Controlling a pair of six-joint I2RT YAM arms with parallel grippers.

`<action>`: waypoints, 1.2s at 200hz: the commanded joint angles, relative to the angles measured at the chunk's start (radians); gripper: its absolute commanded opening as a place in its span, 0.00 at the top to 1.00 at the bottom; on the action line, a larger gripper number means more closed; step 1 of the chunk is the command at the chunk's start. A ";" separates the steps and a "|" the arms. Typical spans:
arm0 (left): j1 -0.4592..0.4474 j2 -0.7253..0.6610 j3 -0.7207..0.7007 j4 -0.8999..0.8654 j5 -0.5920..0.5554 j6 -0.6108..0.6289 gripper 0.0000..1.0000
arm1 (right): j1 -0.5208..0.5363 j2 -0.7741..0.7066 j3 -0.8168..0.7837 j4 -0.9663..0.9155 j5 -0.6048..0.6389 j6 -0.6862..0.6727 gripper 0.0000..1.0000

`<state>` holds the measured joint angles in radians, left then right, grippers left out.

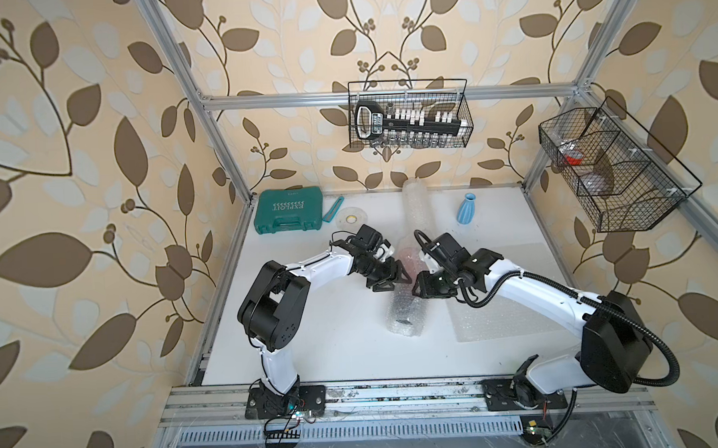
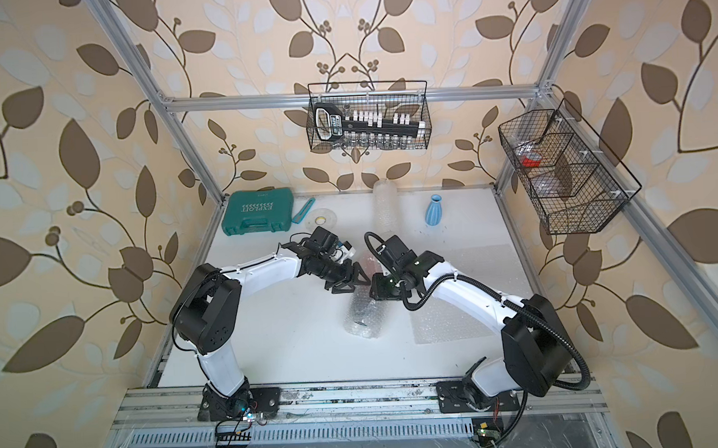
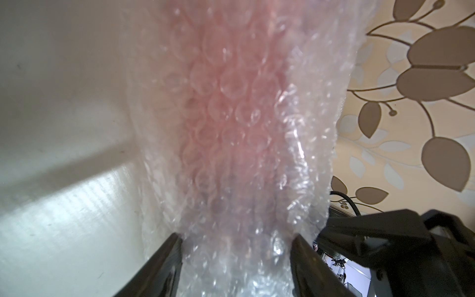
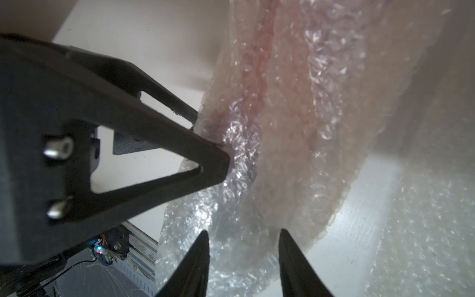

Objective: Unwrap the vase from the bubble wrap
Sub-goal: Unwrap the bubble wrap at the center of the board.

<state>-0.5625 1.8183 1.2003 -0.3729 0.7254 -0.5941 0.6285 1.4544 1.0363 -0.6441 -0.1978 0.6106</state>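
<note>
Fingers (image 3: pixel 169 259) of your left gripper (image 3: pixel 236 240) press in on both sides of the bubble wrap (image 3: pixel 231 144) and are clamped on it. Your right gripper (image 4: pixel 243 231) holds its fingers (image 4: pixel 293 259) apart with the same wrap running between them; you cannot tell whether they pinch it. On the white table (image 1: pixel 312 343), a flat sheet (image 1: pixel 503 318) of wrap lies beneath your right arm. The rolled bubble wrap lies just beside that sheet at mid-table, and both grippers meet across its middle from opposite sides. A pink shape (image 3: pixel 226 77) shows through the layers beyond your left fingertips.
</note>
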 commanded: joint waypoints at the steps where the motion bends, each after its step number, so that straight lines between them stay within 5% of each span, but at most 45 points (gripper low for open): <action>1: -0.011 -0.043 -0.011 -0.026 0.009 0.010 0.33 | 0.007 0.009 0.025 -0.046 0.034 0.007 0.59; 61: -0.012 -0.044 -0.009 -0.038 0.007 0.022 0.34 | 0.008 0.022 0.003 0.009 -0.015 0.017 0.72; 109: -0.014 -0.038 -0.015 -0.053 -0.009 0.038 0.34 | 0.007 0.008 0.006 0.014 -0.036 0.013 1.00; 240: -0.020 -0.024 -0.040 -0.130 -0.154 0.085 0.37 | -0.027 -0.096 -0.074 0.105 -0.222 -0.096 1.00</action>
<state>-0.5648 1.8069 1.1961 -0.4240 0.6678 -0.5461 0.6121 1.3998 0.9920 -0.5758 -0.3168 0.5495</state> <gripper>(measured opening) 0.635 0.048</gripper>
